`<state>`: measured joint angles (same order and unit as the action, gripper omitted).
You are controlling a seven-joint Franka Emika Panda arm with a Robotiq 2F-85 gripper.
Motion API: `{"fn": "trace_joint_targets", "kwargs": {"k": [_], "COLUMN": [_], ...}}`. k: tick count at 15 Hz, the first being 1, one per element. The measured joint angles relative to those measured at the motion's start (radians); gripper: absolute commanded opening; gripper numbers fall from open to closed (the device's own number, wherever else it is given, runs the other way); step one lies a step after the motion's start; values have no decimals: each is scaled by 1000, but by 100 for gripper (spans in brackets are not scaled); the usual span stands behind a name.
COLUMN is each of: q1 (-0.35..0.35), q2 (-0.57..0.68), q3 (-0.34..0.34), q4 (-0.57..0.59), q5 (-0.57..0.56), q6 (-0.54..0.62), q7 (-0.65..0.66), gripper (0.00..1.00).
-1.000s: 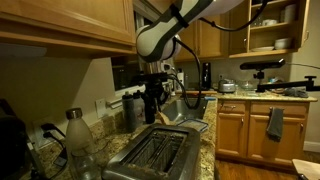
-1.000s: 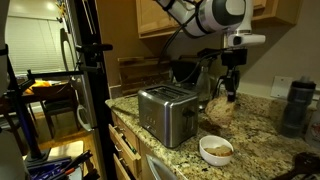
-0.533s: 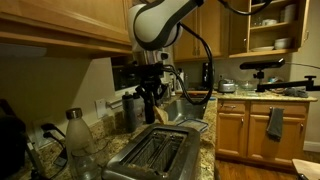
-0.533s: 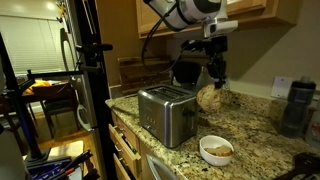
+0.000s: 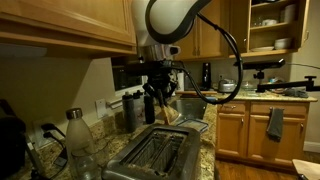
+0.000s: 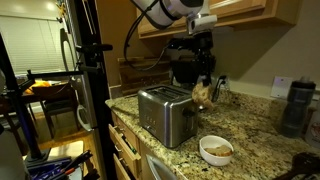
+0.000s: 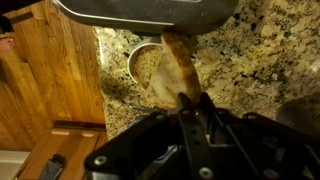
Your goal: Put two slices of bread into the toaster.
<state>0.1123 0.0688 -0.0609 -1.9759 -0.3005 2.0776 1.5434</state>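
Speckled brown granite forms the surface [image 6: 255, 128]. On it stands the wide brushed silver metal toaster [image 6: 167, 112], a smooth, round-cornered box. An exterior view from above shows the two long dark parallel slots in its top [image 5: 150, 155].

The black tool [image 6: 203, 72] hangs above the toaster's far end and a little beyond it. Its jaws are pinched narrow on the upper edge of a small, flat, golden-brown slice of bread [image 6: 201, 92]. In the wrist view the slice [image 7: 178, 60] hangs edge-down from the tool [image 7: 189, 100], porous and matte with a darker crust line, and its lower end is close to the toaster's rim [image 7: 150, 10].

This looks like the carrying step for one slice, with nothing visibly in the slots. I cannot tell where the second slice is.

Next, the slice likely needs to be brought over a slot, turned so its flat face runs along the slot's length, and lowered straight down. The crumb is soft and may bend against the metal lip.
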Motion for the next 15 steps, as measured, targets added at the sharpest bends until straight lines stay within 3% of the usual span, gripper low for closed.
{"fn": "trace_joint_targets", "kwargs": {"k": [9, 15], "q1": [-2, -2], "q2": [-172, -192], "q3": [106, 174], "q4": [-109, -116], "q5": [-67, -66], "q6": [-42, -46], "q7": [136, 199], "gripper": [10, 10]}}
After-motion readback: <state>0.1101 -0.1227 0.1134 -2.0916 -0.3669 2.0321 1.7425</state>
